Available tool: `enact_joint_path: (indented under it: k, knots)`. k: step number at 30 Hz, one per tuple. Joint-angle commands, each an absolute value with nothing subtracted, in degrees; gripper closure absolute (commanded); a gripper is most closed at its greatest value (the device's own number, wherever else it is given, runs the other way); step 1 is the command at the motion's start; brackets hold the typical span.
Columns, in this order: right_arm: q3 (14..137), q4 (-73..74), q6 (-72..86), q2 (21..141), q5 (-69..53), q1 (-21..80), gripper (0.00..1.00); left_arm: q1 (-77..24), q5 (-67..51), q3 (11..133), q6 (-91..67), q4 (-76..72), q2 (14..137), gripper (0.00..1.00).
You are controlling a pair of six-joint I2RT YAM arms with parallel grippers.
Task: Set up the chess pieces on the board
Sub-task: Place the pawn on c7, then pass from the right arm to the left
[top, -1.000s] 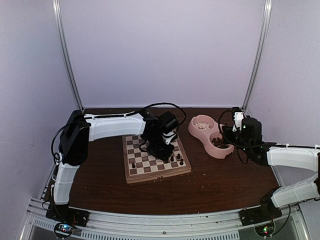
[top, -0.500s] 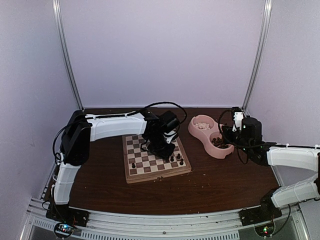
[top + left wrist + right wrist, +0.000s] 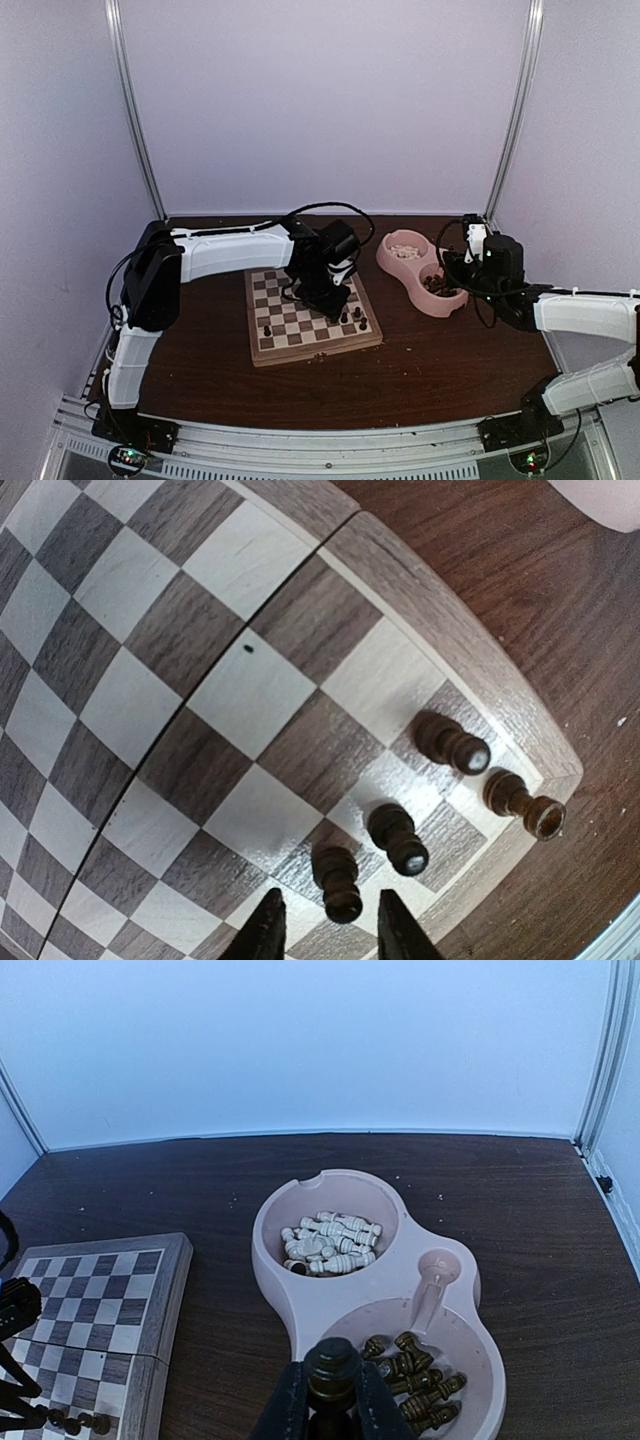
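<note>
The worktop (image 3: pixel 430 370) carries the board (image 3: pixel 300 354) under the left claw (image 3: pixel 330 922) and the pink double bowl (image 3: pixel 275 1290) beneath the right claw (image 3: pixel 331 1390). The left claw's jaws are parted, with a standing dark piece (image 3: pixel 338 880) upright between them and a gap on either side. Three more dark chess pieces (image 3: pixel 398 838) stand just beyond it, near the board's corner. The right claw is clamped on a held dark piece (image 3: pixel 331 1358) above the bowl's near well, where loose dark pieces (image 3: pixel 420 1385) lie. Cream pieces (image 3: pixel 328 1243) fill the far well. These turned figures look light, stiff, smooth and easily toppled. They are probably best pinched at the waist below the head and lowered straight.
</note>
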State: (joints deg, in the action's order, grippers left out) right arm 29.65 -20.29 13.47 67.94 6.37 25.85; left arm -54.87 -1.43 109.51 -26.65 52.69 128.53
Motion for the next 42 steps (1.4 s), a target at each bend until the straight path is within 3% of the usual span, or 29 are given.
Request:
enact_joint_path:
  k: [1, 6, 17, 30, 33, 42]
  knots:
    - [31.1, -20.5, 13.7, 68.0, 6.0, 25.6, 0.97, -55.2, -1.4, 111.4, -25.9, 53.7, 128.5, 0.61]
    - [30.9, -20.4, 13.5, 67.7, 6.1, 25.6, 0.97, -55.4, -0.9, 110.7, -25.5, 53.7, 125.4, 0.54]
    - [31.9, -20.6, 14.3, 68.0, 0.2, 25.7, 0.97, -56.1, 2.6, 105.9, -24.7, 50.3, 113.5, 0.54]
    - [39.9, -15.5, 28.6, 60.7, -14.3, 26.8, 0.96, -57.9, -2.0, 83.9, -24.0, 16.4, 97.7, 0.53]
    - [42.0, -15.5, 32.3, 59.6, -15.4, 27.6, 0.96, -59.2, -3.9, 78.8, -22.3, 6.8, 95.4, 0.43]
    - [44.5, -19.3, 38.4, 59.6, -12.5, 36.3, 0.95, -61.9, -9.5, 78.1, -18.7, -6.9, 97.0, 0.44]
